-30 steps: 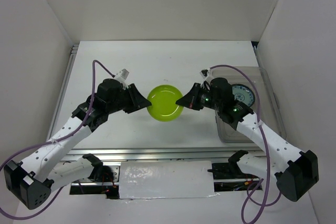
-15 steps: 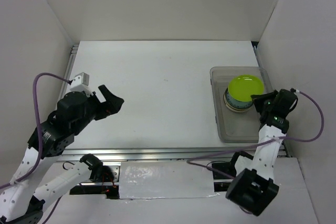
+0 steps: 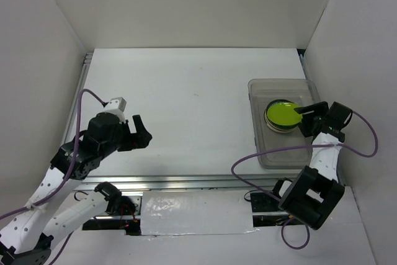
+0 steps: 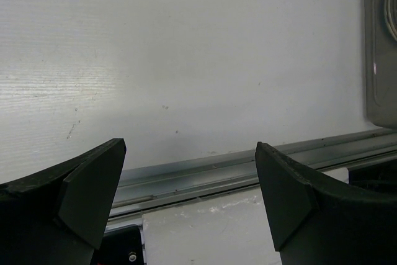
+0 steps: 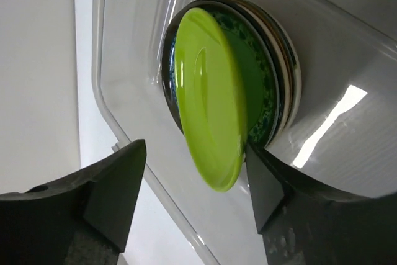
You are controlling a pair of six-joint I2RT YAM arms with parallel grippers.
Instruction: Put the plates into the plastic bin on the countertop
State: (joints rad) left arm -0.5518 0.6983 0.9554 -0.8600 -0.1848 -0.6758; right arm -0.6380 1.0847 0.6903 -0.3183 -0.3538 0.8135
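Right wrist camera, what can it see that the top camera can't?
Only the right wrist view: the lime green plate sits tilted, with one edge raised off the stack of plates. A dark patterned plate shows right beneath it.
Only the top view: the left gripper, open above the countertop, and the whole plastic bin.
Both: the lime green plate on top of the stack inside the plastic bin, with the right gripper open beside it.
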